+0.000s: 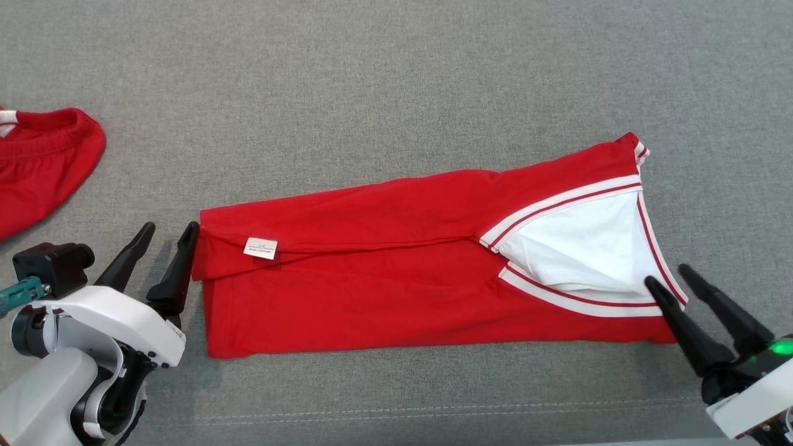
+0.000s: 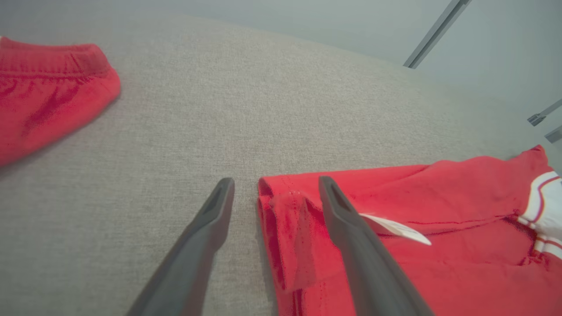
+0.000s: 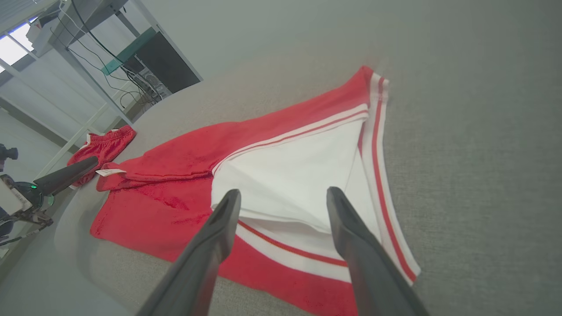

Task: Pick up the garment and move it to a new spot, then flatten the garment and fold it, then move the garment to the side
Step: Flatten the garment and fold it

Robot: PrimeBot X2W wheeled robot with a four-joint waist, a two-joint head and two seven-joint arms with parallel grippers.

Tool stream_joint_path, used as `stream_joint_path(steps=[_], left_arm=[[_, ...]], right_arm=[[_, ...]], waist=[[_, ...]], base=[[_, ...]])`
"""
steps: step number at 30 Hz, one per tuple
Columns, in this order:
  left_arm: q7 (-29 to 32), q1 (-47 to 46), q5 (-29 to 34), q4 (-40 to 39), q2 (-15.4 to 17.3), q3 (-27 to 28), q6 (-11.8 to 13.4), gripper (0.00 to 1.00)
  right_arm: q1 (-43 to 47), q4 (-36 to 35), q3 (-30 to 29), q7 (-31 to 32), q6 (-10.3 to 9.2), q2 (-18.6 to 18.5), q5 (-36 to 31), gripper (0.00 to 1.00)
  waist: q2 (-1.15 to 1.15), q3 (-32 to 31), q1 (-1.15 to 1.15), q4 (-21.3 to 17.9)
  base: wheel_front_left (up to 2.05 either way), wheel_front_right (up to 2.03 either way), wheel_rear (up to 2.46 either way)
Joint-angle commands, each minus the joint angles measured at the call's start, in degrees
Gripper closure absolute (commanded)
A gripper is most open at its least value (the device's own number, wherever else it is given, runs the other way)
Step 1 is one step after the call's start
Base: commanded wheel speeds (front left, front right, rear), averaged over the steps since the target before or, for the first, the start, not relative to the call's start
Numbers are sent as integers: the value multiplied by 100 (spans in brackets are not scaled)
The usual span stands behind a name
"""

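1. Across the grey upholstered surface [image 1: 396, 74] in front of the robot, the red garment [image 1: 384, 291] is lying folded lengthwise into a long band, stretching from one gripper to the other.
2. At its right end, striped red-and-white trim is opening into a V, and the white inner fabric [image 1: 582, 248] is showing inside it.
3. Near the left end, a small white label [image 1: 260, 248] is sitting on the upper fold, which is overlapping the layer beneath.
4. Well apart from all this, a second red garment [image 1: 43, 161] is lying at the far left, its gathered band facing up.
5. The left gripper [image 1: 170, 227] is reaching in from the lower left corner with its fingers pointing up and slightly right. Its jaws are spread apart and holding nothing.
6. From its wrist view, the garment's folded left corner is sitting between the two fingers, one finger over the cloth and the other over bare grey surface. I cannot tell whether either finger is touching the cloth.
7. The right gripper [image 1: 668, 275] is coming in from the lower right corner, fingers slanting up and to the left. Its jaws are likewise parted and gripping nothing.
8. One of its fingertips is resting at the striped trim by the garment's lower right corner, while the other is standing just past the edge.
9. A green light [image 1: 782, 347] is glowing on the right wrist.
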Motion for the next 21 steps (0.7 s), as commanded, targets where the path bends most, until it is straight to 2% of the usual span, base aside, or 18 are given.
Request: stream_joint_path(steps=[1, 3, 6, 10, 16, 21], left_arm=[[-65, 47, 145, -97, 235, 310, 129, 0], [-81, 124, 536, -243, 218, 540, 481, 0], [-85, 356, 1201, -620, 51, 1099, 948, 0], [-87, 814, 1980, -1135, -226, 1669, 1358, 0], [-88, 1547, 2830, -1669, -572, 2195, 1606, 0], [-88, 2143, 3263, -1803, -843, 2447, 1538, 0]], right_arm=[[228, 35, -141, -69, 0, -138, -148, 0], [282, 234, -501, -78, 0, 43, -483, 0], [319, 492, -1178, -82, 0, 521, -1114, 0], [312, 700, -1939, -83, 0, 1209, -2003, 0], [309, 940, -2861, 115, 0, 2107, -3335, 0], [525, 915, -3195, 350, 0, 2582, -3993, 0]], waist=[[0, -97, 0, -13], [0, -203, 0, -5], [0, -377, 0, 14], [0, -623, 0, 49], [0, -1000, 0, 135], [0, -1293, 0, 250]], base=[[0, 0, 0], [0, 0, 0], [0, 0, 0], [0, 0, 0], [0, 0, 0], [0, 0, 0]])
